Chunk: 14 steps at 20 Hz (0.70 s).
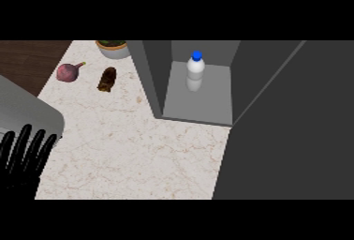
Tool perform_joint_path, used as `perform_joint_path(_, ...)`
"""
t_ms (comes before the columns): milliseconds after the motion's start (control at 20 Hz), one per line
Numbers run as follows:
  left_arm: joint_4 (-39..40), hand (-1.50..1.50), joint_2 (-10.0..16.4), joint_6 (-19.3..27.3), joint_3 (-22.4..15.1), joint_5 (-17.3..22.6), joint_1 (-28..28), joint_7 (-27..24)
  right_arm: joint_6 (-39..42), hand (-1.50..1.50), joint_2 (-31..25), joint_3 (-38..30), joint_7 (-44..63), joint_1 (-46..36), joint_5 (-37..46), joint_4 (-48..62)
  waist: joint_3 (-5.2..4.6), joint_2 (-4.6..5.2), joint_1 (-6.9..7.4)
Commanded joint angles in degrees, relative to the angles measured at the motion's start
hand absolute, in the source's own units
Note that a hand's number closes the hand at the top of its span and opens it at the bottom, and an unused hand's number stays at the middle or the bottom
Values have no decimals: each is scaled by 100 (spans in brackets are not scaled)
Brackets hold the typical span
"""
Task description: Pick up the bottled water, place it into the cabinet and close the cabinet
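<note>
From my head view I saw the water bottle (195, 70) standing upright inside the cabinet (207, 101), toward the back of its grey floor, with its blue cap (197, 56) on top and a faint reflection on the floor in front of it. Nothing was touching it. The cabinet stood open, and its dark door (297, 131) was swung out toward me, filling the right side of the view and covering that end of the desk (131, 150). The left hand (21, 154) rested at the lower left edge, over the desk's left border and well apart from the cabinet and the bottle. Its fingers (38, 143) pointed up, straight and spread, holding nothing. The right hand did not show anywhere, so I could say nothing of its fingers. At the far left part of the pale marbled desk a reddish-purple vegetable (68, 72) lay near a brown oblong object (106, 79), the two close but apart, and a potted plant (113, 48) stood just behind them, beside the cabinet's left wall. Dark wooden floor (24, 58) showed beyond the desk's left edge.
</note>
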Motion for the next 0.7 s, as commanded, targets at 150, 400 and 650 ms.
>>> perform_joint_path(150,-67,-150,301,-423,272,214,99,39,236,150,251,1087,794,-674,26,-330,-12,100,255)
perform_joint_path(400,-17,-150,426,-701,313,219,162,16,313,150,211,908,947,-1012,-57,-124,-35,151,489)
perform_joint_path(650,-3,-150,553,-785,440,285,79,80,502,150,67,695,1062,-1417,-13,-132,-49,179,619)
